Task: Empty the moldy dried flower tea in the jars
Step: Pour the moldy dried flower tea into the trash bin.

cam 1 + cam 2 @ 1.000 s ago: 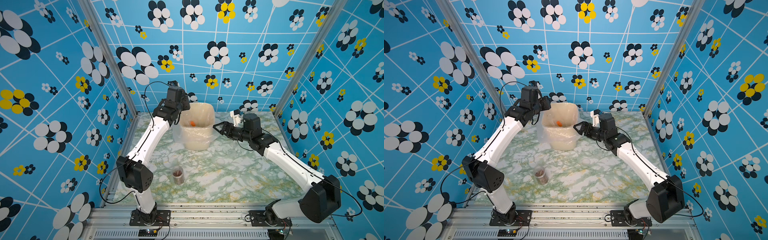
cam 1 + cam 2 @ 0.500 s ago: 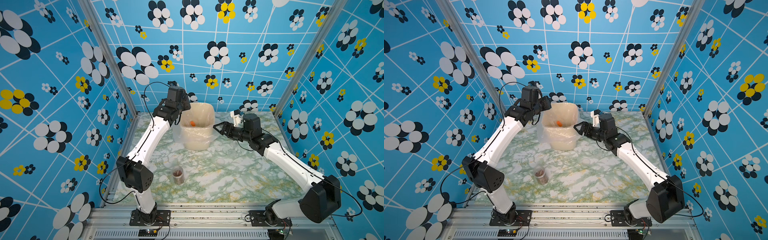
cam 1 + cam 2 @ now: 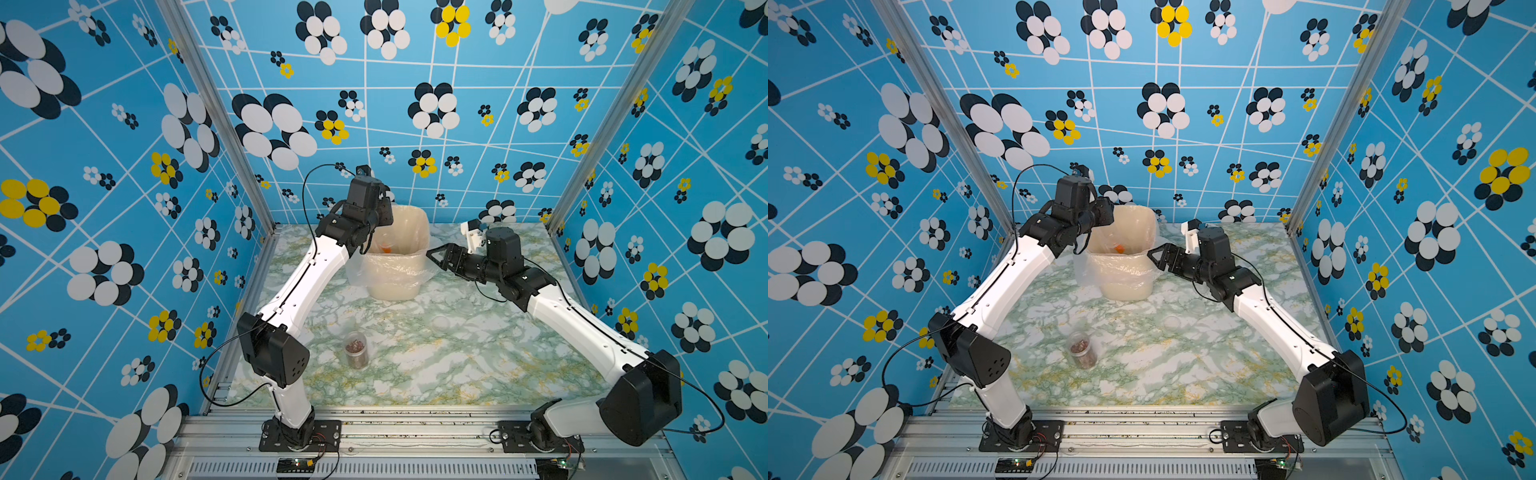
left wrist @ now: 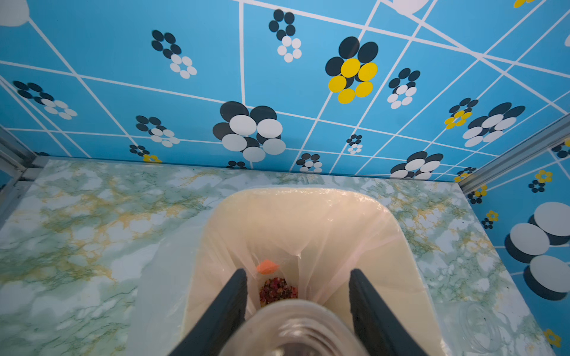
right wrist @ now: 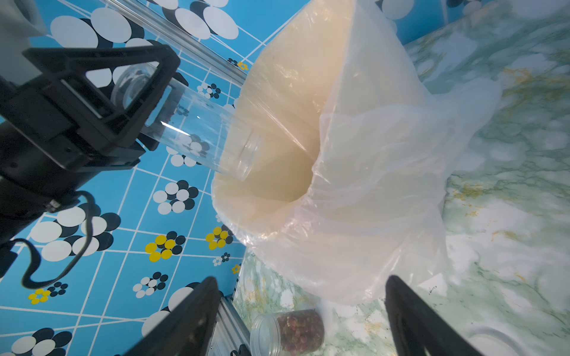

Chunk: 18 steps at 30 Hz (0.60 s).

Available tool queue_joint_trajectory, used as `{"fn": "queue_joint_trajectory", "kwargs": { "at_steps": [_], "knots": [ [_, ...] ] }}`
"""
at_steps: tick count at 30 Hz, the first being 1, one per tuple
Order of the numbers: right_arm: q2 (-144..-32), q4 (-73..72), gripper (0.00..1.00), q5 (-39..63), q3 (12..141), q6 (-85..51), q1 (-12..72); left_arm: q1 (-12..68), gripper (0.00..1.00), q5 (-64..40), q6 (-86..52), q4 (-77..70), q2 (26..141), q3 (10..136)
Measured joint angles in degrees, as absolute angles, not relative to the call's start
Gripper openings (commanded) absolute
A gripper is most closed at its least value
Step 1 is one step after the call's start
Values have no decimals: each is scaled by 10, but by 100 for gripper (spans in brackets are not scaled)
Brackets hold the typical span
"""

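Note:
My left gripper [image 4: 298, 272] is shut on a clear jar [image 5: 197, 129], tipped with its mouth over the cream bin [image 3: 415, 216]. That jar looks empty. Reddish dried flower tea [image 4: 277, 291] lies at the bottom of the bin's liner beside an orange piece [image 4: 266, 266]. A second jar [image 3: 356, 350] with reddish-brown tea inside stands on the table near the front left, also seen in the other top view [image 3: 1082, 349] and the right wrist view [image 5: 290, 331]. My right gripper [image 3: 434, 254] hovers open and empty just right of the bin.
The bin's plastic liner [image 5: 385, 185] hangs loosely over its sides. A clear round lid [image 3: 440, 322] lies on the marble table right of centre. Blue patterned walls enclose the table on three sides.

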<state>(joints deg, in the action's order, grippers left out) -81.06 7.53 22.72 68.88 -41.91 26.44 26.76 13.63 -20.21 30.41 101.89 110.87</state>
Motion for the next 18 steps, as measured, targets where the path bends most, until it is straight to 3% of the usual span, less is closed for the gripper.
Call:
{"fn": "queue_joint_trajectory", "kwargs": {
  "at_steps": [18],
  "knots": [
    [-788,88,88,214,668,-411,264,272,0,154,-198,309,1019,1115]
  ]
}}
